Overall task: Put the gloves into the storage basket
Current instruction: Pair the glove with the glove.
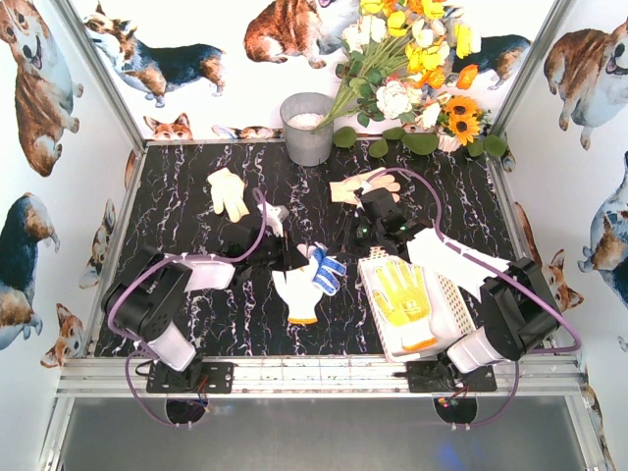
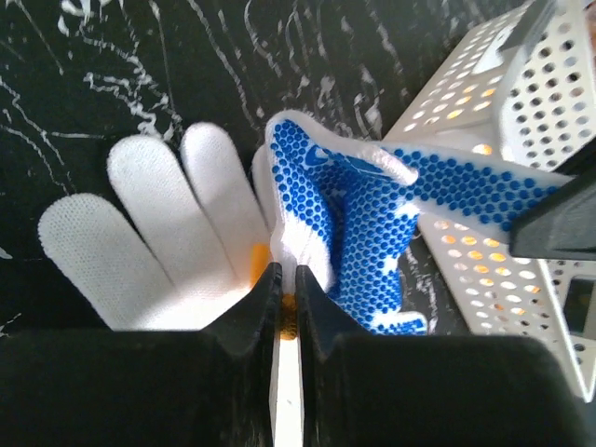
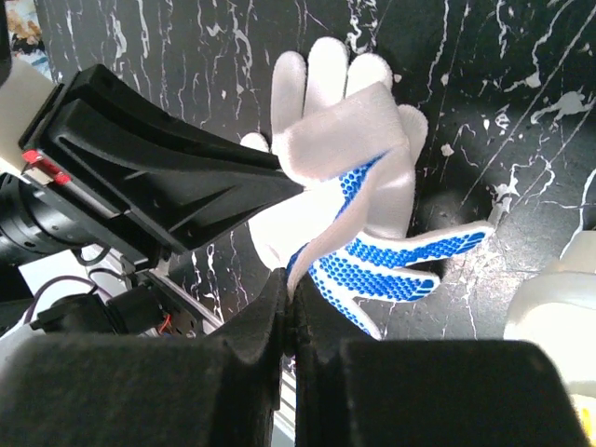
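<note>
A cream glove [image 1: 228, 191] lies at ten o'clock, the bucket [image 1: 307, 128] at twelve. Mid-table, the left gripper [image 2: 284, 277] and right gripper [image 3: 291, 281] both pinch the blue-dotted glove [image 1: 312, 280], jaws fully closed. The basket [image 1: 448, 300], at four o'clock, holds a yellow glove [image 1: 402, 294].

Five gloves [image 1: 228, 192], one storage basket [image 1: 455, 302], one bucket [image 1: 306, 132].

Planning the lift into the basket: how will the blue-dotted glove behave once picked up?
Probably floppy: the blue-dotted glove lies folded over itself, fingers splayed. Likely light, being thin knit. Its dotted palm should resist slipping, but might drag the white glove partly under it.
</note>
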### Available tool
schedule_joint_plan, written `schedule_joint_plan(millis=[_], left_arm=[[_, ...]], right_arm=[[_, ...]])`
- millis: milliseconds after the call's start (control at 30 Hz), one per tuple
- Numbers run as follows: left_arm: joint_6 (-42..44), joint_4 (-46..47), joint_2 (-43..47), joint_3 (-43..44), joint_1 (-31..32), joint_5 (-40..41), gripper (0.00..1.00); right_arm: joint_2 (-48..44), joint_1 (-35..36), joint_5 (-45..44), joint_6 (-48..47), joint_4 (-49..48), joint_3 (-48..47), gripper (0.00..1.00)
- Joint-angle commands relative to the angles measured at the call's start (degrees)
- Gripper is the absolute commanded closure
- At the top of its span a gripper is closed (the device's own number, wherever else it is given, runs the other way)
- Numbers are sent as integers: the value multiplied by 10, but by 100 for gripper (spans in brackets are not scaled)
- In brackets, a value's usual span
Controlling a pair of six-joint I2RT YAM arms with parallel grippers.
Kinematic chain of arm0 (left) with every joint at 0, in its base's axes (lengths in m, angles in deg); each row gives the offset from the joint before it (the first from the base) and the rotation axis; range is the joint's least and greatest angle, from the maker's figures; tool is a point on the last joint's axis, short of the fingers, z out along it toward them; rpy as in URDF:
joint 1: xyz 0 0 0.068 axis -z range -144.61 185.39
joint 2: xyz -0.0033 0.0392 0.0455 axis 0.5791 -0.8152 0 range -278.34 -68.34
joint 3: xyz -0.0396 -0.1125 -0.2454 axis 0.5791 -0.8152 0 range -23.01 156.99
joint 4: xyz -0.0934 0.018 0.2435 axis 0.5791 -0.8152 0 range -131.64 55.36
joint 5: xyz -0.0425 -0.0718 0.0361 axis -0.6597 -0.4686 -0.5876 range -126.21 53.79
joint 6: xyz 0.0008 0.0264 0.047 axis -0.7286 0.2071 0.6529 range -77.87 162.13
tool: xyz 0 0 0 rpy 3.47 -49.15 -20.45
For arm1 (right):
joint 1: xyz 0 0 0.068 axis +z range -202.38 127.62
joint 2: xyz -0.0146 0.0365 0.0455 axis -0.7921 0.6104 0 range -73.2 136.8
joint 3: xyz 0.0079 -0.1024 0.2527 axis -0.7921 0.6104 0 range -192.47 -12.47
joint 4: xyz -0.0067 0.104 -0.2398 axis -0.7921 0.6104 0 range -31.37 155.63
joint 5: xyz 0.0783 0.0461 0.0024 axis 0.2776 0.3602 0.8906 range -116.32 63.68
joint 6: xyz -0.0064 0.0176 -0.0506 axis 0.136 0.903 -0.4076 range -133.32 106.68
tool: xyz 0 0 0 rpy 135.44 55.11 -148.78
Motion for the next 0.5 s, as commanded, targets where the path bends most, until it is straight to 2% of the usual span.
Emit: schedule_joint_plan(millis=[0, 167, 367, 467], left_arm=[[-53, 17, 63, -2, 13, 31, 100], [-120, -33, 141, -13, 66, 152, 100], [-250, -82, 259, -63, 167, 402, 100], [-307, -146, 283, -65, 206, 474, 100]], right_arm=[[-2, -1, -14, -40, 20, -70, 100], [45, 11, -37, -104, 76, -164, 100], [126, 47, -86, -165, 100, -291, 100], [180, 68, -96, -188, 108, -348, 100]])
